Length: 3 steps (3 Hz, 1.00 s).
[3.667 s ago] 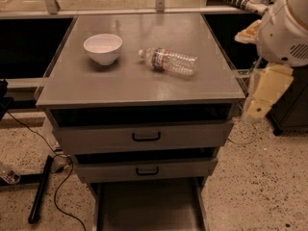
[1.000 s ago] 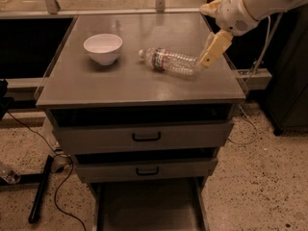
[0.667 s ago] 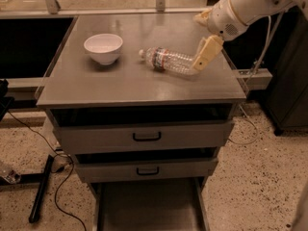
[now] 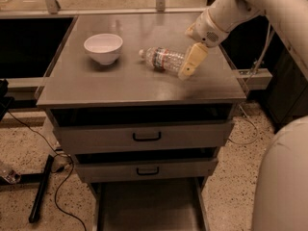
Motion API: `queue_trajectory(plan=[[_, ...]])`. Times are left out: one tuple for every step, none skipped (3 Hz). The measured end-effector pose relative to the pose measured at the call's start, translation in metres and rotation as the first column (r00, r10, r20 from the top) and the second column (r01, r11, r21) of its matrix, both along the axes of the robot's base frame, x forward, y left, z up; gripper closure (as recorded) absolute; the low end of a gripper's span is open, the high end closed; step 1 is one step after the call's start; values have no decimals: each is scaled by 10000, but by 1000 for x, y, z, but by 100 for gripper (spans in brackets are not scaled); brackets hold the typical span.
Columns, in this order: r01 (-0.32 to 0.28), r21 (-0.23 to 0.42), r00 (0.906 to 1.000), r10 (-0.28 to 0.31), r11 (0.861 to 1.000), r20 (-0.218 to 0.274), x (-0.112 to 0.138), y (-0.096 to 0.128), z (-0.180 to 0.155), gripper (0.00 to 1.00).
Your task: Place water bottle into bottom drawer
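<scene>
The water bottle (image 4: 162,59) lies on its side on the grey cabinet top (image 4: 120,83), white cap pointing left toward the bowl. My gripper (image 4: 190,63) reaches in from the upper right and sits low over the bottle's base end, covering it. The bottom drawer (image 4: 149,211) is pulled out below, and the part of its flat grey floor that shows holds nothing.
A white bowl (image 4: 103,47) stands left of the bottle. The two upper drawers (image 4: 144,136) show grey fronts with black handles and stand slightly out. A black pole and cables (image 4: 41,189) lie on the floor at left. My pale arm (image 4: 281,182) fills the lower right.
My gripper has swung from the cabinet's right side over the top, then moved left and down onto the bottle's base end. The bottle and bowl have not moved.
</scene>
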<state>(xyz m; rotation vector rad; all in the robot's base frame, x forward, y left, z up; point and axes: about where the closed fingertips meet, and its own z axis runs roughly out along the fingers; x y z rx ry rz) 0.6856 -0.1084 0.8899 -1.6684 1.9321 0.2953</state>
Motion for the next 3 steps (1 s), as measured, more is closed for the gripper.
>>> queue_trajectory(plan=[[370,-405,9993,-368,9985,59,16,-1,-5,0],[601,-634,9982,-600,9962,47,27,-2,-13,0],[767,-626,9969,-777,9951,-148,30,-1,-22,0]])
